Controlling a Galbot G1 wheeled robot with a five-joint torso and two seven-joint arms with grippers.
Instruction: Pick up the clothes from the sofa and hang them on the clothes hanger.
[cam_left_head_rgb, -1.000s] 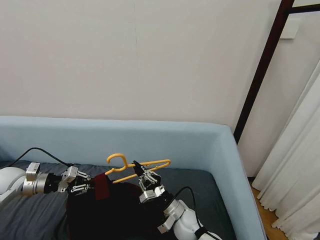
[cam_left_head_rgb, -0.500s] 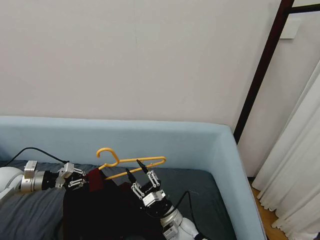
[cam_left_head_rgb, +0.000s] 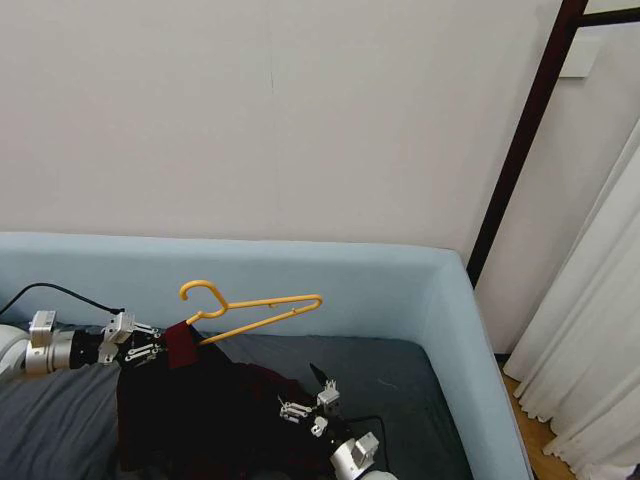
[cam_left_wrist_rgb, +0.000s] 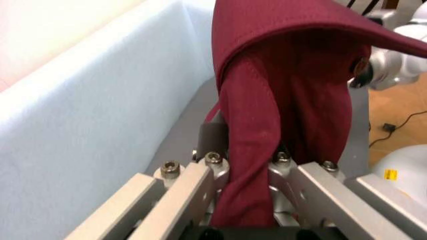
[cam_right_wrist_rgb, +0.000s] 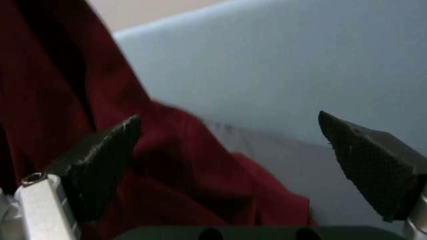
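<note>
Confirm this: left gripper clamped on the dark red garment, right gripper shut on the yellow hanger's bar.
Not quite. The right gripper is open and holds nothing. It sits low beside the dark red garment, below the yellow hanger, and the right wrist view shows its fingers spread apart with nothing between them. The left gripper is clamped on that garment, as stated.

White wall (cam_left_head_rgb: 300, 120), dark post (cam_left_head_rgb: 520, 140), perhaps pale curtains (cam_left_head_rgb: 590, 350).

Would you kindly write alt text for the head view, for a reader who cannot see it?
The left gripper holds up a dark red garment on a blue sofa, a yellow hanger sticking out at its collar. The right gripper is open, low beside the garment.
</note>
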